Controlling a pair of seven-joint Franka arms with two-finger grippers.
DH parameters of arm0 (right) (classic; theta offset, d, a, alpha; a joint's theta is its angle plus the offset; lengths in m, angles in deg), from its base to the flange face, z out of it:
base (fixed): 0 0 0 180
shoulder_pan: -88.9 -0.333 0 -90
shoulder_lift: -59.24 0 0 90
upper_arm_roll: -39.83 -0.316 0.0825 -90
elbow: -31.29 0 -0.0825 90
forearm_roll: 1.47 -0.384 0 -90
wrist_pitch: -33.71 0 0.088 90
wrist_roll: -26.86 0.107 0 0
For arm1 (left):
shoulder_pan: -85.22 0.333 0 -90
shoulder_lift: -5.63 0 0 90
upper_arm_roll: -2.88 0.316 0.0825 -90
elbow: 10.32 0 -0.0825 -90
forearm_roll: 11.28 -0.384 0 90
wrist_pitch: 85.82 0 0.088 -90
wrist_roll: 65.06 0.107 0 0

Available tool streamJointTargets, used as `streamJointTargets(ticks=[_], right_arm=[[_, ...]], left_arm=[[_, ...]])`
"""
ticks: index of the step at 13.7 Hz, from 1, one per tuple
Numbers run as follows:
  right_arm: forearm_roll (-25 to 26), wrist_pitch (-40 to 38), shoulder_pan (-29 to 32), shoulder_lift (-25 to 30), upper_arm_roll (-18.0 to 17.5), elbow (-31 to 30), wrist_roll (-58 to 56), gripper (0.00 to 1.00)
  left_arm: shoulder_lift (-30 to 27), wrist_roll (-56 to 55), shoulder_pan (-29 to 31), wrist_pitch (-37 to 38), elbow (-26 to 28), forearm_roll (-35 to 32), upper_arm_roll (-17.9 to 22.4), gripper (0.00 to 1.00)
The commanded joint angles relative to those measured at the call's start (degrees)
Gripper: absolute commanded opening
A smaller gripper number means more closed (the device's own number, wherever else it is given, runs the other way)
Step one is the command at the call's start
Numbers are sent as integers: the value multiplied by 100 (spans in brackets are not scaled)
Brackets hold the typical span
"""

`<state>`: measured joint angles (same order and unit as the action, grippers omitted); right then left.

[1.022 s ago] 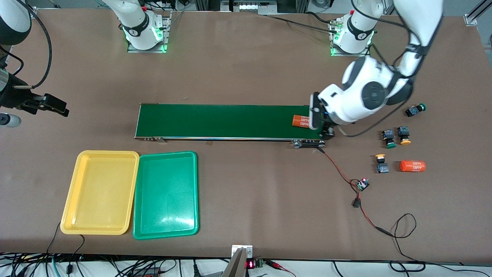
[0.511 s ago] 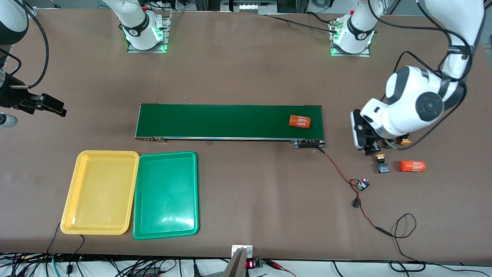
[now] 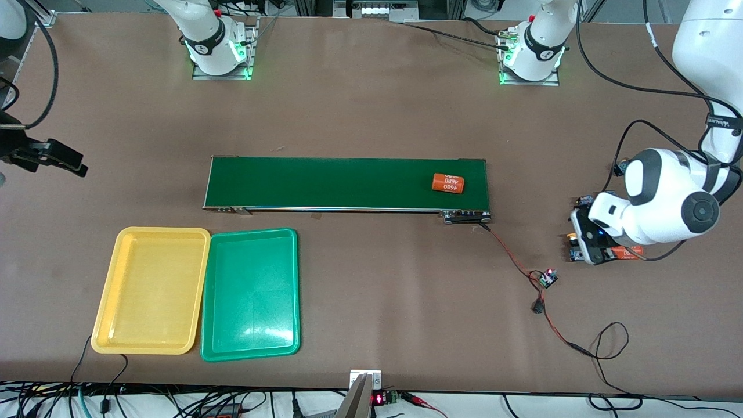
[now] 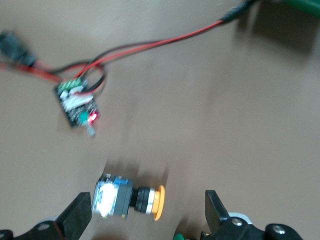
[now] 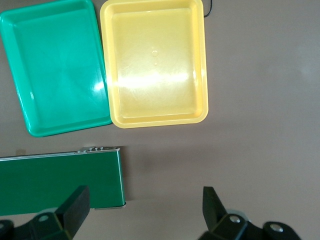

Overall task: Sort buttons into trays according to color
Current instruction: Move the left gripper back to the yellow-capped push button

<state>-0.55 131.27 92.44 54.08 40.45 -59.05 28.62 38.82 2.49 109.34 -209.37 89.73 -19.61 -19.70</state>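
The small push-button switches with blocky black-blue bodies and round caps all lie at the left arm's end of the table, and none has reached a tray. Only one is plain to see: a yellow-capped button (image 4: 131, 198) on its side on the brown tabletop, showing in the left wrist view between the spread fingers of the left gripper (image 4: 149, 215). That gripper hovers low over it, jaws wide apart, holding nothing. In the front view the arm's white wrist covers most of the cluster; a sliver of one button's yellow cap (image 3: 572, 236) peeks out beside it, and I cannot make out the green-capped ones.

The flat yellow plastic tray (image 3: 152, 343) and the matching green plastic tray (image 3: 251, 348) sit side by side, rims touching, toward the right arm's end, nearer the camera than the long dark-green conveyor belt (image 3: 325, 183). Both are bare. An orange cylinder with white print (image 3: 448, 183) lies on the belt near the left arm's end.

The right gripper (image 5: 145, 210) waits above the tabletop by the belt's end, fingers apart and empty.

So, as I judge it, work has begun, with the orange cylinder already set on the belt by the left gripper, but every button is yet to be moved, and the next pick looks about to happen.
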Motion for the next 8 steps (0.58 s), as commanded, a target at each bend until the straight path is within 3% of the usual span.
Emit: streamJointTargets(ticks=[1, 3, 7, 8], right_arm=[[-39, -44, 102, 7, -10, 61, 35, 100], [-39, -44, 147, 7, -10, 61, 26, 100], [-48, -44, 138, -2, -10, 61, 26, 100], [-57, -35, 138, -11, -10, 61, 44, 100]], left_arm=[[74, -1326, 49, 138, -196, -99, 0, 100], [83, -2267, 128, 173, -196, -90, 43, 100], [65, -5665, 94, 867, -196, -90, 17, 100], [48, -5995, 85, 867, -196, -160, 0, 100]])
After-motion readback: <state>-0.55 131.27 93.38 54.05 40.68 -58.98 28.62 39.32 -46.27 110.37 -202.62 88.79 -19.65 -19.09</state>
